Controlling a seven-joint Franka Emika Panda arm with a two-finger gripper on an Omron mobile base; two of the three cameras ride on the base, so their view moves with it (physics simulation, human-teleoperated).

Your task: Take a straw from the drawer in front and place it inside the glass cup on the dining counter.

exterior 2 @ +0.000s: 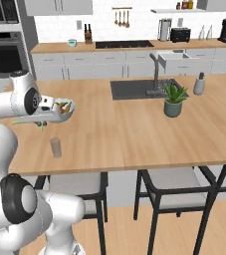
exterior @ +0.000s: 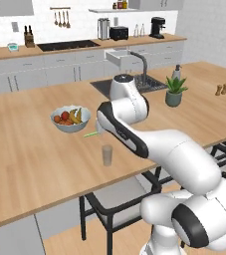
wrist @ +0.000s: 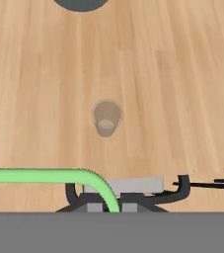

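Carrying step: the two-finger gripper (wrist: 112, 206) pinches the thin green straw (wrist: 39, 175) (sticking out sideways); next, upend it over the small clear glass cup (wrist: 106, 118).

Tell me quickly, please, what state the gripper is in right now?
Gripper: closed on the thin light green straw, held above the light wood dining counter, short of the small clear glass cup.

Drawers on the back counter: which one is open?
The drawer behind the sink faucet, below the toaster. It sticks out from the cabinet front with its box showing; the other drawer fronts along that row sit flush.
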